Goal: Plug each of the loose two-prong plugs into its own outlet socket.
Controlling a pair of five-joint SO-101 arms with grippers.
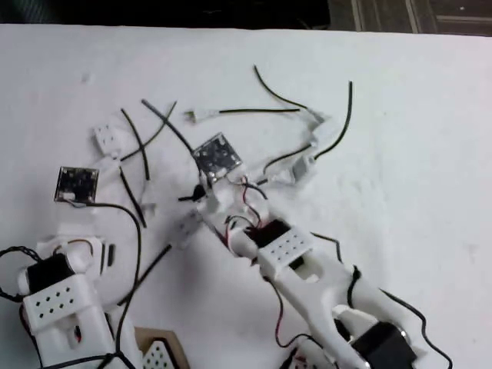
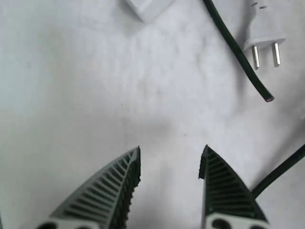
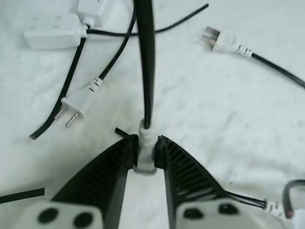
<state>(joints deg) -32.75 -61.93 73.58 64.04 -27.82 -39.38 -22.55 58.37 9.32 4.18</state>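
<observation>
White tabletop (image 1: 430, 115) strewn with cords (image 1: 261, 111): near the high view's centre the right gripper (image 3: 145, 152) has its fingers clamped on a plug (image 3: 144, 143), likely light and rigid, best held by its moulded body; its springy cord (image 3: 145, 57) may tug. The left gripper (image 2: 169, 162) hangs empty, fingers apart.

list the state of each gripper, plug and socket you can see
left gripper, open, empty
right gripper, shut on held plug
held plug, clamped, not in a socket
loose plug, lying flat, prongs bare
white socket, face empty
</observation>
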